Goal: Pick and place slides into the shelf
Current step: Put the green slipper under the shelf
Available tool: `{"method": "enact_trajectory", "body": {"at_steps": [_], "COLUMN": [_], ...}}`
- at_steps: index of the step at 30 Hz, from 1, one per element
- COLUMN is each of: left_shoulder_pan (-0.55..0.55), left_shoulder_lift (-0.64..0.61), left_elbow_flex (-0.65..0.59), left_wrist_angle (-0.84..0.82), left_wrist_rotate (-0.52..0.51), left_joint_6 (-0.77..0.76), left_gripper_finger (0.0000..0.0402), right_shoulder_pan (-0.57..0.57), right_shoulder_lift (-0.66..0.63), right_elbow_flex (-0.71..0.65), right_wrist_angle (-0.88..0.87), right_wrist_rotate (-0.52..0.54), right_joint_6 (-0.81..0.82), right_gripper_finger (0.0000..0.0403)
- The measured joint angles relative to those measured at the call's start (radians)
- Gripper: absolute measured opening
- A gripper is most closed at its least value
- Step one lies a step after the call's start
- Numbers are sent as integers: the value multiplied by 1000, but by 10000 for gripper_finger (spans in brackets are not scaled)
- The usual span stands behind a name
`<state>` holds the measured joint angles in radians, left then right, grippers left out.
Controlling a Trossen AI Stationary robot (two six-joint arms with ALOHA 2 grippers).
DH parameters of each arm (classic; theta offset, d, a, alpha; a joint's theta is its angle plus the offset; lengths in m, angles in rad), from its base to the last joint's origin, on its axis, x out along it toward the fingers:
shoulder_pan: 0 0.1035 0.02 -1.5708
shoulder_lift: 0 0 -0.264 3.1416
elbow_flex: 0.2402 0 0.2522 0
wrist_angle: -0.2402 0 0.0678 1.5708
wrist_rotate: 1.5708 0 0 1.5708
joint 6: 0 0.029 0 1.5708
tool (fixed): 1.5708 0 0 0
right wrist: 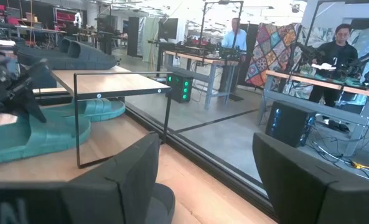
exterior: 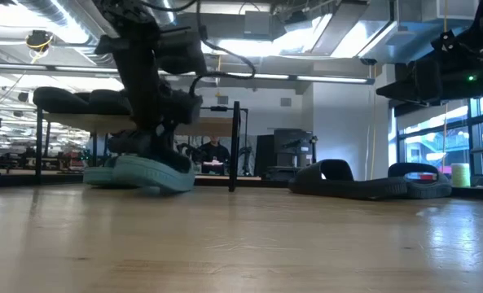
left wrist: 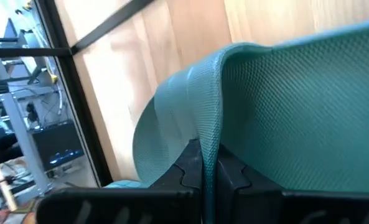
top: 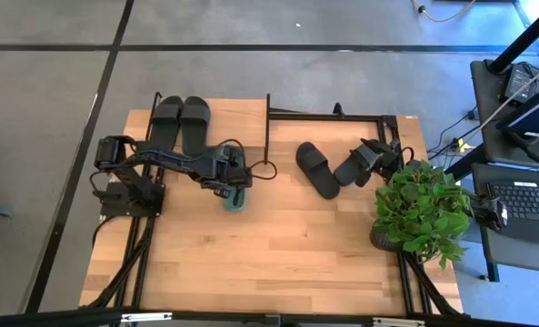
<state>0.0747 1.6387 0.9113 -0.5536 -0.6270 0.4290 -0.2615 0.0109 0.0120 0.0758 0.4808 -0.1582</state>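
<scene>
Light wood tabletop point(top: 278, 245) on a grey floor, open lab room behind with desks, racks and 2 people visible at benches in the right wrist view. The shelf point(top: 242, 116) stands at the far edge of the table, left of centre, thin black frame with a wood top board. 2 black slides point(top: 182, 121) sit side by side on the top board at its left end. Left gripper point(top: 231, 174) is reached out from its base at the table's left side to a spot just in front of the shelf, over a sage green slide point(top: 236, 195) lying on the tabletop. In the left wrist view its fingers point(left wrist: 200, 174) are pinched together on the thin edge of the green slide's strap point(left wrist: 284, 112), so the jaws are closed down on that strap with almost no gap. In the low view the green slide point(exterior: 151, 172) rests on the table with the gripper directly above it; a 2nd green slide point(right wrist: 94, 109) lies beyond it under the shelf's frame, best seen in the right wrist view. 2 more black slides point(top: 319, 168) lie on the table right of the shelf, at an angle, with their near ends touching or nearly so. Right gripper point(top: 371, 156) waits near the right-hand one of that black pair, fingers point(right wrist: 119, 180) spread wide with nothing between them. A leafy potted plant point(top: 421, 207) stands at the table's right edge, close beside the right arm.
</scene>
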Motion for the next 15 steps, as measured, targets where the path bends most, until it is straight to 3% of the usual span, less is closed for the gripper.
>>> {"method": "enact_trajectory", "body": {"at_steps": [11, 15], "left_shoulder_pan": [8, 29], "left_shoulder_lift": [-71, -71], "left_elbow_flex": [-92, -104], "left_wrist_angle": [138, 158], "left_wrist_rotate": [13, 15], "left_joint_6": [76, 65], "left_gripper_finger": [2, 22], "right_shoulder_pan": [0, 0], "right_shoulder_lift": [0, 0], "right_elbow_flex": [0, 0], "right_wrist_angle": [0, 1], "right_wrist_rotate": [0, 0], "right_joint_6": [0, 0], "right_gripper_finger": [257, 257]}}
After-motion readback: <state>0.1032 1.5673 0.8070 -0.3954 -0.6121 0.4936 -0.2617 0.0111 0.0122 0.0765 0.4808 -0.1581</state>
